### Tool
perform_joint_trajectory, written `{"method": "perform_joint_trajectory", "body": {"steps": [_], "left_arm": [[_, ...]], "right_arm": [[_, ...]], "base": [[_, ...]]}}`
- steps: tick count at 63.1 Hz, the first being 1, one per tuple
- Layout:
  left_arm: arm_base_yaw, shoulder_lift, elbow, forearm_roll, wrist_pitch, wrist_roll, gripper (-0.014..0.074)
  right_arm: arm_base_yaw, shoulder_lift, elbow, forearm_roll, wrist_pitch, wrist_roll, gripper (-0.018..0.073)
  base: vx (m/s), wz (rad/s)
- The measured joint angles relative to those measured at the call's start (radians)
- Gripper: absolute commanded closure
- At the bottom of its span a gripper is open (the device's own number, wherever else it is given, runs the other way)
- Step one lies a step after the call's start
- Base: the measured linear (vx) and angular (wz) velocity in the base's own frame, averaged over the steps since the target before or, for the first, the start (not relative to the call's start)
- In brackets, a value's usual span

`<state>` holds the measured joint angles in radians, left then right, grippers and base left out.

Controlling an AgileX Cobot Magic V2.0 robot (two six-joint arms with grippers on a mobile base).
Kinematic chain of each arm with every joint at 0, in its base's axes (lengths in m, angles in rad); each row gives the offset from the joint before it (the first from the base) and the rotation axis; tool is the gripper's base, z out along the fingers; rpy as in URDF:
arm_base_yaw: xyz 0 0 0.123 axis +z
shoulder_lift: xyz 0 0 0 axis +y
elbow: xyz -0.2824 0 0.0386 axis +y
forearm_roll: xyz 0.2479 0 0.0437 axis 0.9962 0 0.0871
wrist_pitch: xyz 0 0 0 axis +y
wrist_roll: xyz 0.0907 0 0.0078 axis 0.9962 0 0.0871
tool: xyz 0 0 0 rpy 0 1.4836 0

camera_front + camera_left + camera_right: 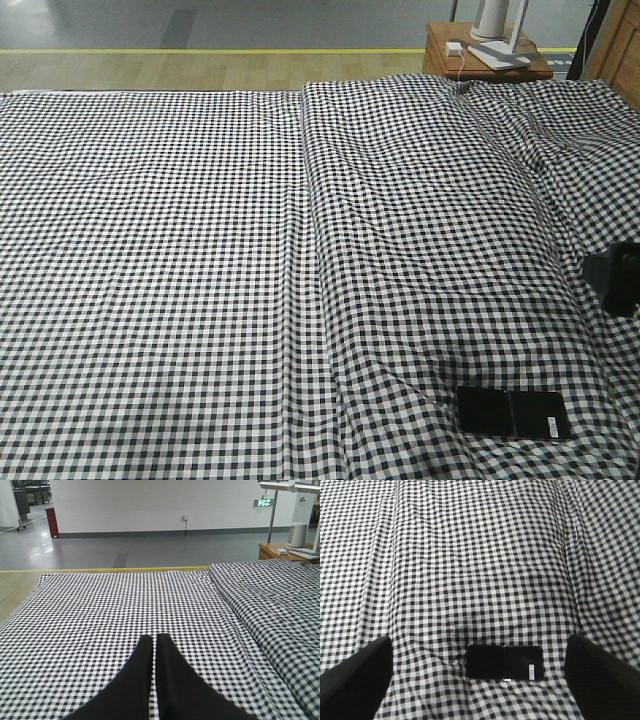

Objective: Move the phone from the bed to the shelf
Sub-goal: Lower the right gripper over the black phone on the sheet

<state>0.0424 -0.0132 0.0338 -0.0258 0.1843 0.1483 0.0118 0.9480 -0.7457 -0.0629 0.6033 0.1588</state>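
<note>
Broadly, the bed (200, 250) fills almost every view: a very wide mattress in a black-and-white gingham sheet, with a long fold running down it just right of centre and looser creases on its right half. Beyond its far edge lies the floor (150, 25), pale wood near the bed and grey farther off, with a yellow line (200, 50) between the two. At the far right corner of the bed stands a small reddish-brown nightstand (440, 55) with white items on top, among them a small white block (455, 47) with a cable.

The left gripper (155, 645) points nearly level, looking out across the bed, its two black fingers (137, 680) pressed together with only a thin slit between them and nothing held. The right gripper (477, 641) looks down at the right half, its fingers (355, 675) spread wide at either side of the view, also holding nothing.

The phone (504, 663) lies flat on the sheet between those spread fingers and apart from both, near the front right corner of the bed in the front view (514, 413). It is a thin, glossy black rectangle, long side running left to right, with a small white sticker (531, 670) at its right end.
</note>
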Motion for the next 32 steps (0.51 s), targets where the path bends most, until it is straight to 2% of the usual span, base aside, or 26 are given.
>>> {"method": "perform_joint_trajectory", "body": {"steps": [12, 22, 32], "left_arm": [[0.0, 0.0, 0.0, 0.0, 0.0, 0.0, 0.0595], [0.0, 0.0, 0.0, 0.0, 0.0, 0.0, 0.0595], [0.0, 0.0, 0.0, 0.0, 0.0, 0.0, 0.0595]], "right_arm": [[-0.018, 0.005, -0.095, -0.006, 0.16, 0.03, -0.0081], [-0.164, 0.036, -0.116, 0.001, 0.227, 0.027, -0.0076], [-0.308, 0.103, -0.117, 0.063, 0.235, -0.076, -0.0073]], "base": [[0.0, 0.0], [0.0, 0.0], [0.0, 0.0]]}}
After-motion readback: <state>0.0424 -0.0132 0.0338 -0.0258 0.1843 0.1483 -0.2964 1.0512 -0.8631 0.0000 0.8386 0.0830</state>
